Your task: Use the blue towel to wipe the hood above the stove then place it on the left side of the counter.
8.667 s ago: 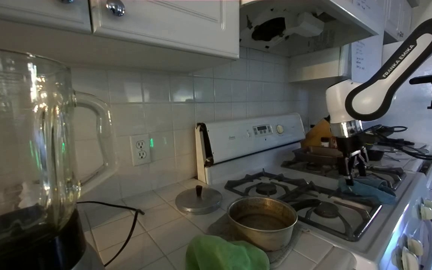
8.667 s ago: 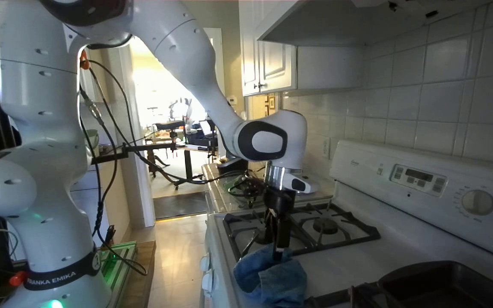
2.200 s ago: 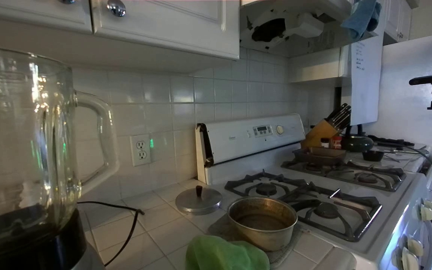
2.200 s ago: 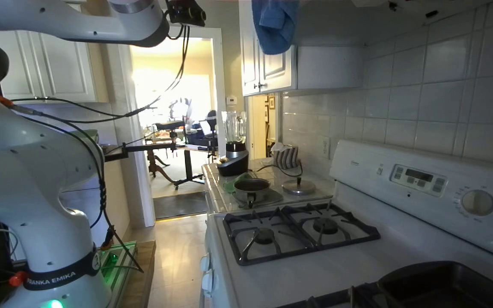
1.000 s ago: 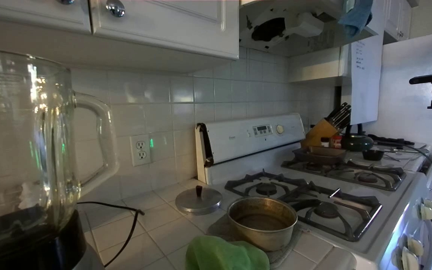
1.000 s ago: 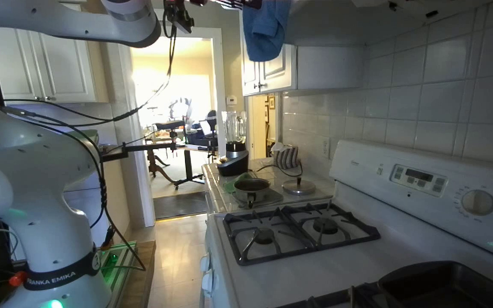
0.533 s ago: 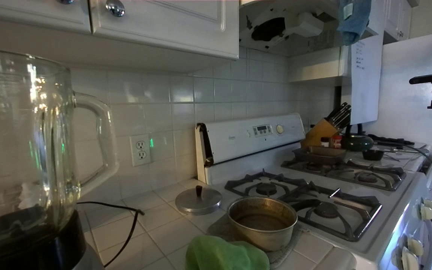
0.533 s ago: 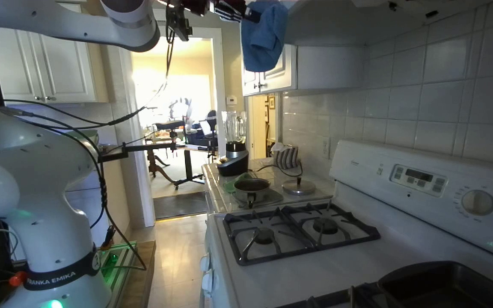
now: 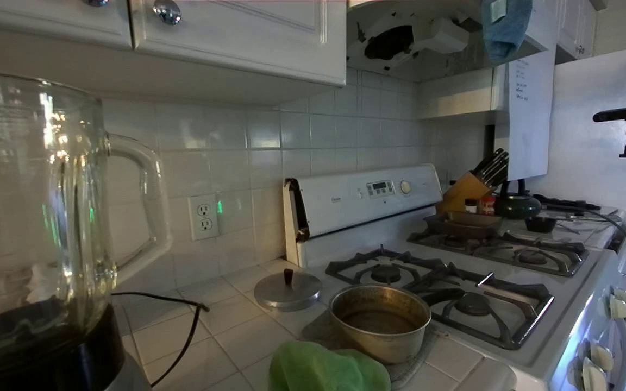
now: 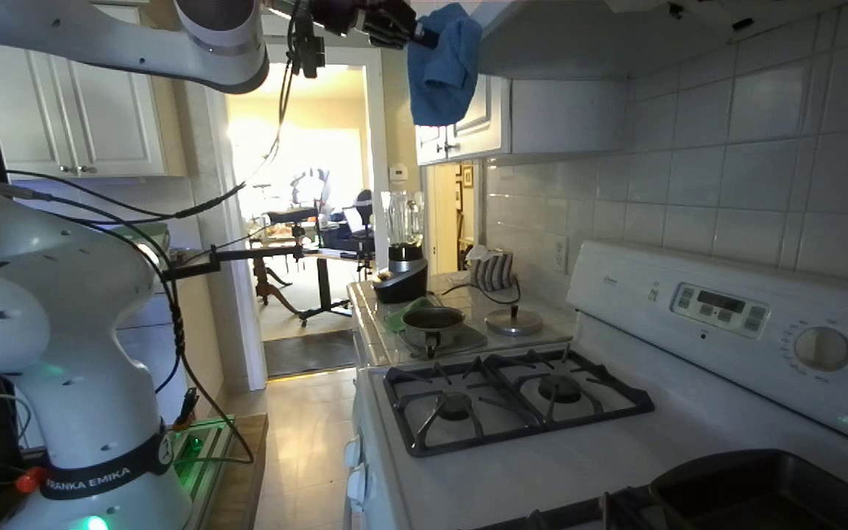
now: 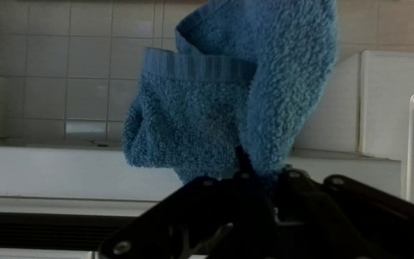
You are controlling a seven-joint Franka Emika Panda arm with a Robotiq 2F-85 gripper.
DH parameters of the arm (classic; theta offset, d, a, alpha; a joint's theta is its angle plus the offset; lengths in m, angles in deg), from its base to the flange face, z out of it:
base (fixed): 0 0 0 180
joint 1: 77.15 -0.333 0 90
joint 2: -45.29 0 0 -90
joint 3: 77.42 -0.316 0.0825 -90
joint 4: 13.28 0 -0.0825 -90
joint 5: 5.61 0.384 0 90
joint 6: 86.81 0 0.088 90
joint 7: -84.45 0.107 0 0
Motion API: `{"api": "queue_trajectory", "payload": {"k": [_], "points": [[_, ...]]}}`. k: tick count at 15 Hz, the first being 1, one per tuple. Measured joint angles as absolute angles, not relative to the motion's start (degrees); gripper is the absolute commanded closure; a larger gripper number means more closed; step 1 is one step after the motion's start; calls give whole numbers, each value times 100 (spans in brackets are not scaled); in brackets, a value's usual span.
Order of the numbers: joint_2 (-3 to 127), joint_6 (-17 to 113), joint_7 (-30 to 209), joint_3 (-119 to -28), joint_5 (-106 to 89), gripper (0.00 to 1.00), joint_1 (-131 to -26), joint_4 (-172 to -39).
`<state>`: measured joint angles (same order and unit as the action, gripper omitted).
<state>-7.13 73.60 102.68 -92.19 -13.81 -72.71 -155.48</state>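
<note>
The exterior views are roughly facing each other along the stove (image 9: 340, 209): from over the counter (image 9: 248, 347), close beside the blender (image 9: 47, 228), and from the stove's opposite end, near the robot arm (image 10: 78, 316). Both are sharing stove and hood (image 9: 427, 62). The wrist view, upside down, is facing the hood's front past the nearby blue towel (image 11: 210, 108).

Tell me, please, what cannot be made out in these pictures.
Hood: in both exterior views, the upper edge cuts off its top.
Blue towel: in the wrist view, its folds hide exactly where the gripper clamps.
White paper sheet: in an exterior view, its writing is too small.
Stove: in both exterior views, its lettering is too small.
</note>
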Motion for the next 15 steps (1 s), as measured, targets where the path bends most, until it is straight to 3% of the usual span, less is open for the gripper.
{"api": "queue_trajectory", "payload": {"k": [15], "points": [[376,7619,9201,-8826,-1232,97,-8432,-14981]]}}
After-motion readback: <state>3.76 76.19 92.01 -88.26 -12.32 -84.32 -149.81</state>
